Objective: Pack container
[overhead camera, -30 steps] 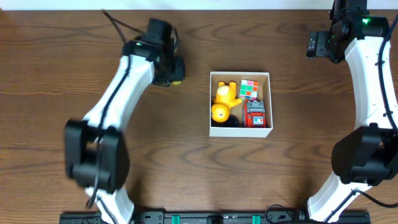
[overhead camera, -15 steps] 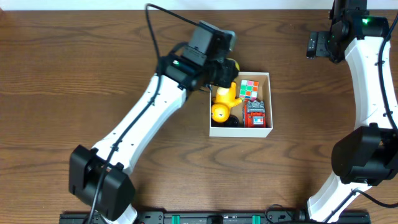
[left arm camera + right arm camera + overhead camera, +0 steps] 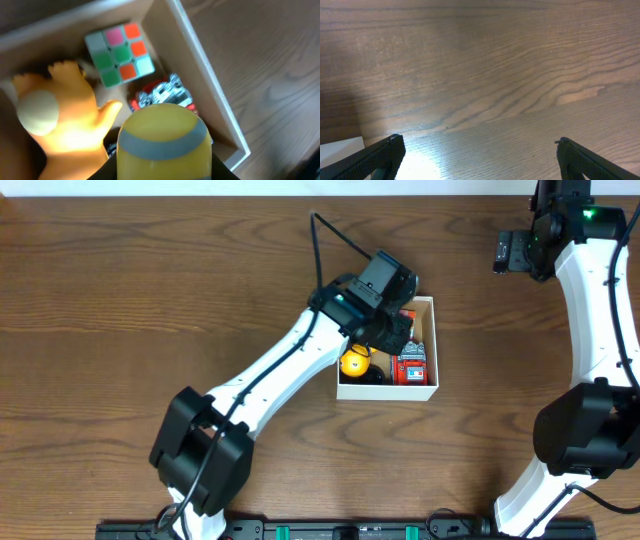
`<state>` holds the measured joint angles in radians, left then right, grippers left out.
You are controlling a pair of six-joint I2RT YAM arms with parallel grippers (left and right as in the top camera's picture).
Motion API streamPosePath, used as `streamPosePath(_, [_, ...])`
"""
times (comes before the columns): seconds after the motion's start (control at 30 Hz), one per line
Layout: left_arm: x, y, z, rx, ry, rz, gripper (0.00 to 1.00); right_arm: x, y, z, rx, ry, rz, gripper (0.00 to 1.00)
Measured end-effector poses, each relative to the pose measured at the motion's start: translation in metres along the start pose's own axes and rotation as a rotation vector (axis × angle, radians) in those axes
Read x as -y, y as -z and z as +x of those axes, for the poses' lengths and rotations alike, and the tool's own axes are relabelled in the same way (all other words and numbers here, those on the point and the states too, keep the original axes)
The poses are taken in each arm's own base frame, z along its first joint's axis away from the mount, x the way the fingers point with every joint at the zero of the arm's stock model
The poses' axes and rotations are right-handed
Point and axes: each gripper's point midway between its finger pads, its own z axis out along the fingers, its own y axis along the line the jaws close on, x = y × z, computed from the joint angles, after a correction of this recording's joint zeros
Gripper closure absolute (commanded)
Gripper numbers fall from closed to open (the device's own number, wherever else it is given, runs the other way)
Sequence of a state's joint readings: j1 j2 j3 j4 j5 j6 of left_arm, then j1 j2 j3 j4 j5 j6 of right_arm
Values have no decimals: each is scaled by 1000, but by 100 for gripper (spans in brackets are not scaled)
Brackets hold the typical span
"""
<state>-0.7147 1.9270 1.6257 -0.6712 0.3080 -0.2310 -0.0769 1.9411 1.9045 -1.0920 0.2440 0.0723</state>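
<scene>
across the tabletop, stretching the left arm out over the container, sitting right of centre with its open side up. swinging in from the far left of the tabletop: well apart from the box a second ago, at its far left corner half a second ago, now hanging right above the brown inside. probably finishing the carry, with lowering and letting go looking like the next step. resting inside, in the same places as before: an orange figure on the left, a colour cube in the far right corner, a red toy in the near right corner. gripping a yellow capsule toy with a grey band in the left fingers, partly closed around it, above the spot between figure and red toy. keeping the right fingers spread wide and empty over bare wood at the far right, unmoved.
</scene>
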Motion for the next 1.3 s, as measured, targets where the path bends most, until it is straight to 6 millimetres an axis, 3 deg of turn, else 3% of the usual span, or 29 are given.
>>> streamPosePath(0.03, [-2, -3, 4, -18, 5, -7, 26, 1, 0, 0, -1, -3, 1, 1])
streamPosePath(0.07, [-5, -5, 9, -38, 5, -13, 0, 2, 0, 0, -1, -4, 2, 1])
streamPosePath(0.2, [-9, -11, 20, -88, 25, -28, 2, 4, -1, 0, -2, -8, 5, 1])
streamPosePath(0.53, [-22, -8, 15, -76, 49, -38, 2, 4, -1, 0, -2, -8, 5, 1])
streamPosePath(0.73, [-45, 2, -29, 84, 71, -29, 2, 5, -1, 0, -2, -9, 5, 1])
streamPosePath(0.83, [-71, 21, -54, 181, 104, -49, 2, 4, -1, 0, -2, -8, 5, 1])
streamPosePath(0.97, [-123, 63, -71, 283, 183, -177, 2, 5, -1, 0, -2, -9, 5, 1])
streamPosePath(1.3, [-265, 138, -54, 370, 429, -564, 2, 4, -1, 0, -2, -8, 5, 1])
